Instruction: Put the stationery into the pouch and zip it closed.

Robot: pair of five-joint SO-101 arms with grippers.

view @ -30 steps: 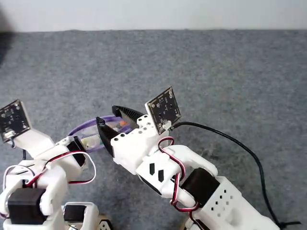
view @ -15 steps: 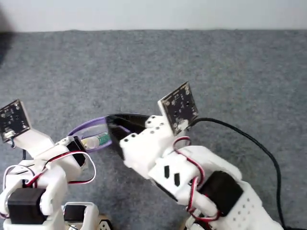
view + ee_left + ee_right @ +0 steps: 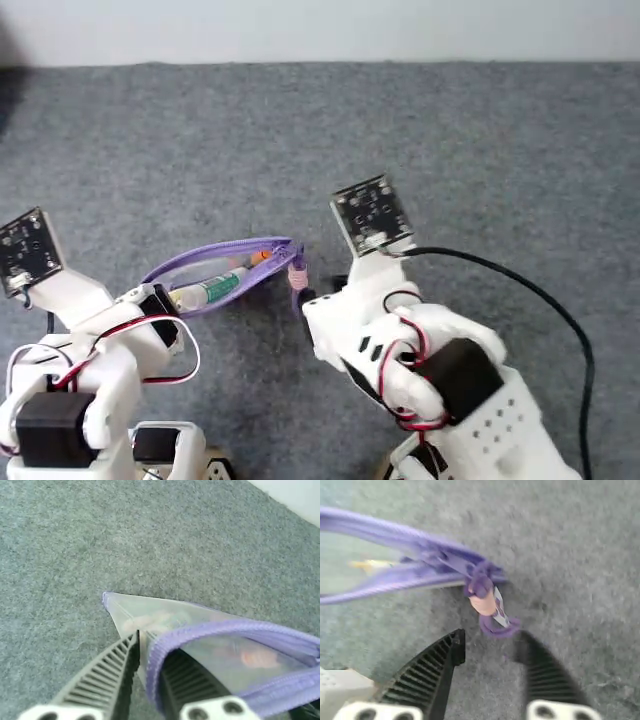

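While the left tool (image 3: 142,644) clamps the pouch (image 3: 200,630), right tool (image 3: 491,640) gapes.

no readable text, no readable labels, no numbers

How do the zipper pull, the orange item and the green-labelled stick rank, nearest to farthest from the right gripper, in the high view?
1. Zipper pull, just before the right gripper and its jaws.
2. Orange item, inside the pouch, near that end.
3. Green-labelled stick, deeper inside, toward the far end.
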